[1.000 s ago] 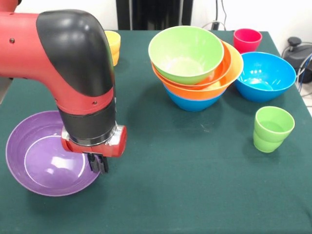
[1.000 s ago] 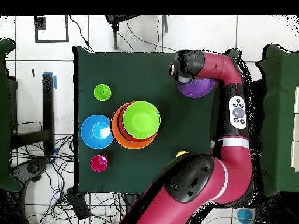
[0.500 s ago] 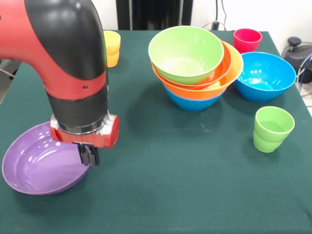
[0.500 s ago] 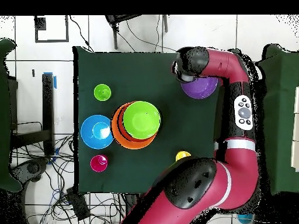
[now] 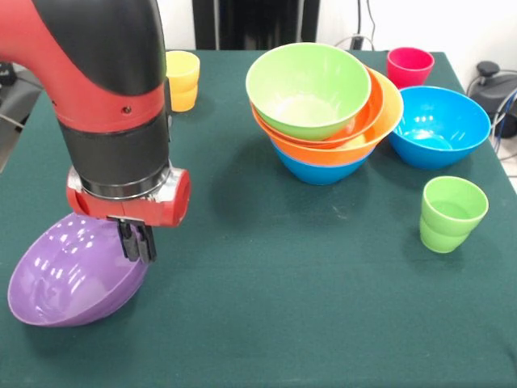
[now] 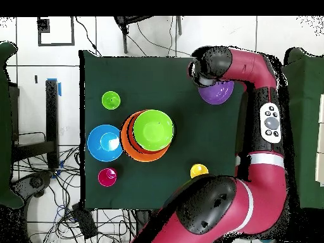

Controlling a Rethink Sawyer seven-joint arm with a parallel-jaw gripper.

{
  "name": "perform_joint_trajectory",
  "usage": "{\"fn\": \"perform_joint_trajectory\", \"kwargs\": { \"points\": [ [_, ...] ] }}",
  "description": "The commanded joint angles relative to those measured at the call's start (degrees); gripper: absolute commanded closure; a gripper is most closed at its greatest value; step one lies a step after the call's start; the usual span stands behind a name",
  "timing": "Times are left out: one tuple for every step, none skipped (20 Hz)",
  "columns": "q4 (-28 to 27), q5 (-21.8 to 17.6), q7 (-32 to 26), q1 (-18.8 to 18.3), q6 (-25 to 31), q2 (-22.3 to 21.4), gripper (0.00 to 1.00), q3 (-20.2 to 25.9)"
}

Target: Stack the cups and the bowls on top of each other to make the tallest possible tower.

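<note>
Fingers [image 5: 137, 245] clamped on purple bowl [image 5: 69, 279] rim, bowl tilted, well apart from tower [image 5: 323, 109]; glossy, light, likely slippery.

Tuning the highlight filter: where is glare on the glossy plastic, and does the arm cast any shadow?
Front view: white highlights streak the tilted wide purple plastic bowl and the inside of the lone blue plastic bowl; a soft shadow lies on the green cloth beside the stacked bowls. Overhead view: faint sheen on the purple bowl, no clear arm shadow.
</note>
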Motion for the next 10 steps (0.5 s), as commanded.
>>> {"fn": "perform_joint_trajectory", "kwargs": {
  "points": [
    [5.95,0.81,-2.09,1.94,2.55,-1.75,1.0,-1.97],
    [6.13,0.89,-2.19,1.9,2.33,-1.81,1.0,-2.08],
    [6.01,0.88,-2.36,1.92,2.2,-1.74,1.0,-2.19],
    [6.08,0.97,-2.48,1.86,1.97,-1.71,1.0,-2.22],
    [6.65,1.39,-2.25,1.68,1.11,-1.81,0.0,-2.38],
    [7.24,1.49,-2.23,1.5,0.5,-1.99,0.0,-2.33],
    [7.84,1.59,-2.2,1.32,-0.12,-2.17,0.0,-2.28],
    [7.77,1.45,-2.03,1.52,-0.08,-2.18,0.0,-2.52],
    [7.19,1.3,-2.23,1.93,0.63,-2.06,0.0,-2.71],
    [7.51,1.48,-1.49,1.9,0.34,-2.14,0.0,-2.97]
  ]
}}
